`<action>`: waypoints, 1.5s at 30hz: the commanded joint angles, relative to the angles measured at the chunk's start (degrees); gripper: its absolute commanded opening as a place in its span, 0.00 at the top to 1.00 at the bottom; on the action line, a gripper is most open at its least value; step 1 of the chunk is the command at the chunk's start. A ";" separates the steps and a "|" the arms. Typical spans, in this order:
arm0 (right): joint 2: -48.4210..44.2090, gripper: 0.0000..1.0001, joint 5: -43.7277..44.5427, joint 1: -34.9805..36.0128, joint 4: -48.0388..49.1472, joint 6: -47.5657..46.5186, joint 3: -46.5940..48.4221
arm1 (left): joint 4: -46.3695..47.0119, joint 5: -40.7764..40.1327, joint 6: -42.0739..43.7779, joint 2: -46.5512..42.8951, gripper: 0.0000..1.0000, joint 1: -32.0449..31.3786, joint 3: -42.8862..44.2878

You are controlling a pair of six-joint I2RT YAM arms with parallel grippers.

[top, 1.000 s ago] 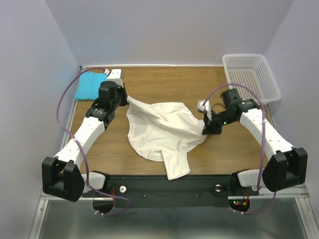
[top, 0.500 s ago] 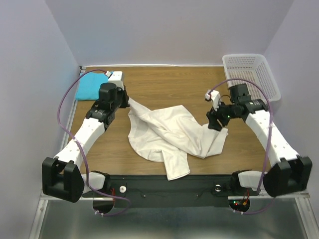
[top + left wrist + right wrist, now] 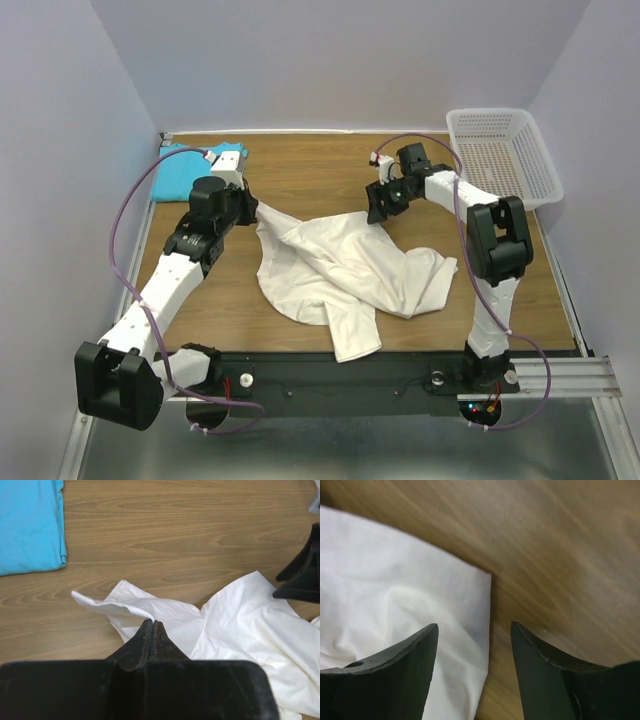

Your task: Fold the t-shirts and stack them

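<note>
The cream-white t-shirt [image 3: 340, 270] lies crumpled and half spread in the middle of the table. My left gripper [image 3: 258, 208] is shut on its far-left edge; in the left wrist view the closed tips [image 3: 151, 622] pinch a fold of the white cloth [image 3: 240, 625]. My right gripper [image 3: 378, 210] hovers open over the shirt's far corner. In the right wrist view its jaws [image 3: 474, 625] straddle the edge of the white cloth [image 3: 395, 595], holding nothing. The turquoise t-shirt [image 3: 180, 172] lies folded at the back left, also seen in the left wrist view [image 3: 27, 525].
A white mesh basket [image 3: 505, 150] stands at the back right corner. Bare wood [image 3: 320, 165] shows behind the shirt and to its right. One sleeve of the white shirt reaches the table's near edge [image 3: 355, 345].
My right gripper opened and let go of the white shirt, then swung from the shirt's right side to its far corner. The released cloth dropped flat. My left gripper kept its hold.
</note>
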 commanded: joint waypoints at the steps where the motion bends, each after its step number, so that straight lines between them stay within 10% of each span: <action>1: 2.86 0.35 1.53 -0.08 3.62 5.03 4.42 | 0.25 0.69 -0.22 -2.72 1.00 0.26 -1.17; 11: 2.96 0.47 -1.81 3.96 3.36 4.33 -0.32 | 0.16 0.34 -0.48 -3.78 1.00 0.52 -1.88; 16: -1.86 0.99 5.96 3.96 3.09 0.40 -0.50 | 0.24 0.26 -0.57 -3.61 1.00 0.61 -1.70; 21: -13.28 0.99 16.29 3.96 6.69 -2.87 2.57 | -0.11 -0.71 -0.74 -1.85 1.00 0.70 -0.82; 29: -29.46 0.99 5.51 17.45 1.70 -13.23 -9.94 | 0.95 0.16 -1.18 0.35 1.00 0.87 0.41; 31: -32.18 0.95 3.12 21.17 -1.63 -15.35 -15.93 | 0.86 0.25 -1.01 0.35 1.00 0.87 0.50; 35: -38.16 0.42 -6.37 23.47 -12.44 -26.94 -23.78 | 0.51 -0.01 -0.48 0.00 1.00 1.05 0.15; 45: -35.29 0.33 -3.82 6.78 -4.64 -15.36 -12.21 | 0.86 1.40 -1.53 -0.17 1.00 1.14 -0.12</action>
